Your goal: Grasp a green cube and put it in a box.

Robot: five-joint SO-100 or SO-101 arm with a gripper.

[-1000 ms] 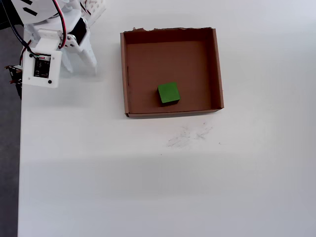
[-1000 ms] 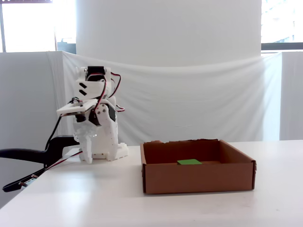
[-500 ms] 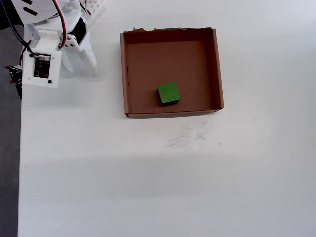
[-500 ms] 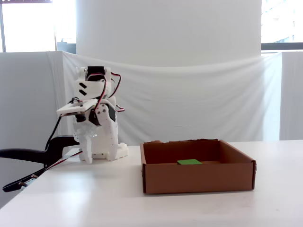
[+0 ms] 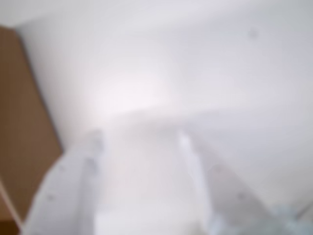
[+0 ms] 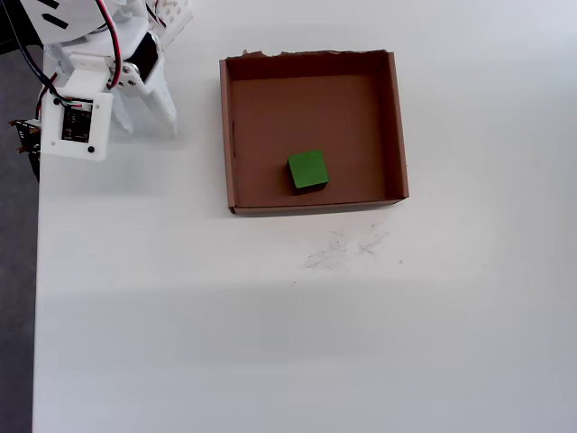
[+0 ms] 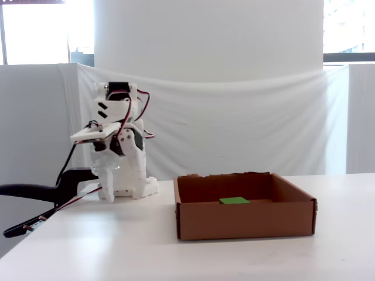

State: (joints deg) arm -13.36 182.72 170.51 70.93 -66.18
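The green cube (image 6: pixel 307 170) lies inside the box (image 6: pixel 399 126), near its front wall in the overhead view. In the fixed view only the cube's top (image 7: pixel 234 201) shows above the box wall (image 7: pixel 246 219). My gripper (image 6: pixel 146 128) is at the far left of the table, well apart from the box, with the arm (image 7: pixel 120 152) folded back. The wrist view is blurred. There the gripper (image 5: pixel 138 137) shows two white fingers spread apart with only bare white table between them. It is open and empty.
The box's back edge (image 6: pixel 306 53) is ragged. A blurred brown surface (image 5: pixel 22 127) fills the left edge of the wrist view. The table's left edge (image 6: pixel 36 298) drops off to a dark floor. Faint scuff marks (image 6: pixel 347 248) lie in front of the box.
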